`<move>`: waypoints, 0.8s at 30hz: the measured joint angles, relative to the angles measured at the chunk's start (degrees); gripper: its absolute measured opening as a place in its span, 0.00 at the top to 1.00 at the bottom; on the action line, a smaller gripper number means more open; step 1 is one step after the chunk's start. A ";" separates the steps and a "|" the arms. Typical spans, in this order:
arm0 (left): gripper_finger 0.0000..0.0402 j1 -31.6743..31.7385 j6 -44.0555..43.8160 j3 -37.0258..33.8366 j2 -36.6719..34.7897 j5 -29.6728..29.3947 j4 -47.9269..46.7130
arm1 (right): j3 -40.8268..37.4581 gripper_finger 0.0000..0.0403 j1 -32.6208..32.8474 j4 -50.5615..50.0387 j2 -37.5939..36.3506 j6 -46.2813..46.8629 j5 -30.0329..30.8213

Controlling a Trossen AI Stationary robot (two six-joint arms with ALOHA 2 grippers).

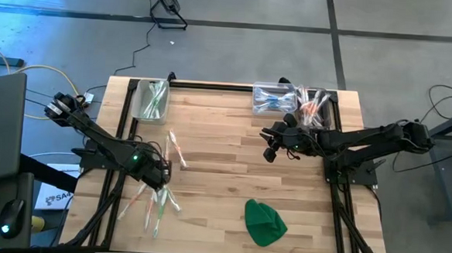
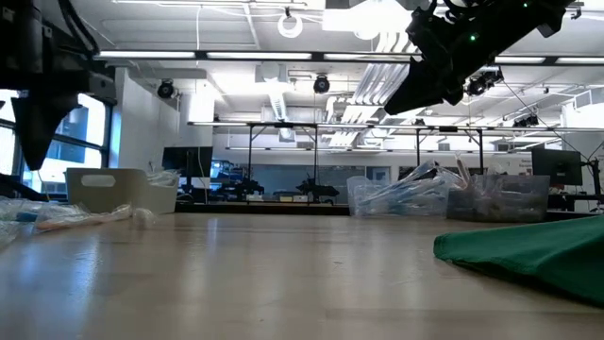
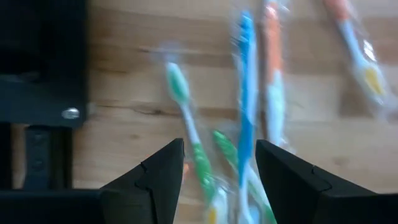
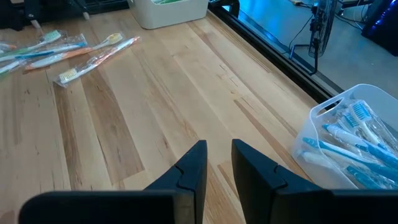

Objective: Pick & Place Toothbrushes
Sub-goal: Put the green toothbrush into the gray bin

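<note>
Beside toothbrushes (image 1: 160,191): green cloth (image 1: 264,222), clear bins (image 1: 275,99).

Left hand (image 1: 160,179) hangs over the counter (image 1: 225,142), directly above a loose scatter of toothbrushes (image 1: 160,200); two more toothbrushes (image 1: 177,150) lie just beyond it. A bin (image 1: 151,99) sits farther ahead of it, at the counter's far edge. Right hand (image 1: 271,144) hangs above bare counter; two bins (image 1: 293,100) sit just behind it at the far edge. A cloth lump (image 1: 264,222) lies well to its near side.
</note>
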 joint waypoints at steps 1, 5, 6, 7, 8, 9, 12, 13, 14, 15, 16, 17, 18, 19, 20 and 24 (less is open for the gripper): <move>0.51 0.00 -1.32 0.00 0.34 0.07 -0.79 | 0.00 0.84 0.02 0.02 0.00 0.00 0.00; 0.51 0.00 -4.22 -0.02 2.53 0.29 -2.92 | 0.00 0.84 0.00 0.02 0.00 0.00 0.00; 0.51 0.00 -4.20 -0.02 3.41 0.29 -2.55 | 0.00 0.84 0.00 0.02 0.00 0.00 0.00; 0.51 0.00 -4.19 -0.02 4.23 0.29 -2.31 | 0.00 0.84 0.00 0.00 0.00 0.00 0.00; 0.51 0.00 -4.22 -0.02 5.04 0.32 -2.38 | 0.00 0.84 0.00 0.02 0.00 0.00 0.00; 0.51 0.00 -4.31 -0.02 5.90 0.46 -2.48 | 0.00 0.84 0.00 0.02 0.00 0.00 0.00; 0.52 0.00 -4.82 -0.02 7.80 0.90 -2.31 | 0.00 0.84 0.00 0.02 0.00 0.00 0.00; 0.53 0.00 -5.17 -0.02 8.31 1.03 -2.38 | 0.01 0.84 0.00 0.02 0.00 0.00 0.00; 0.54 0.00 -5.46 -0.02 8.74 1.05 -2.35 | 0.02 0.84 0.00 0.01 0.00 0.00 0.00; 0.55 0.00 -5.69 -0.02 9.03 1.05 -2.37 | 0.02 0.84 0.02 0.00 0.00 0.00 0.00; 0.57 0.00 -5.70 -0.02 9.19 1.05 -2.53 | 0.01 0.84 0.00 0.00 0.00 0.00 0.00; 0.59 0.00 -5.70 -0.10 9.27 0.97 -2.55 | 0.00 0.84 0.02 0.00 0.00 0.00 0.00; 0.61 0.00 -5.70 -0.36 9.35 0.91 -2.32 | 0.02 0.84 0.00 0.00 0.00 0.00 0.00; 0.62 0.00 -5.72 -0.83 9.38 0.88 -1.98 | 0.01 0.84 0.01 0.00 0.00 0.00 0.00; 0.64 0.00 -5.82 -1.39 9.36 0.88 -1.59 | 0.02 0.84 0.00 0.00 0.00 0.00 0.00; 0.68 0.00 -6.10 -4.41 9.38 0.83 3.06 | 0.01 0.84 0.01 0.00 0.00 0.00 0.00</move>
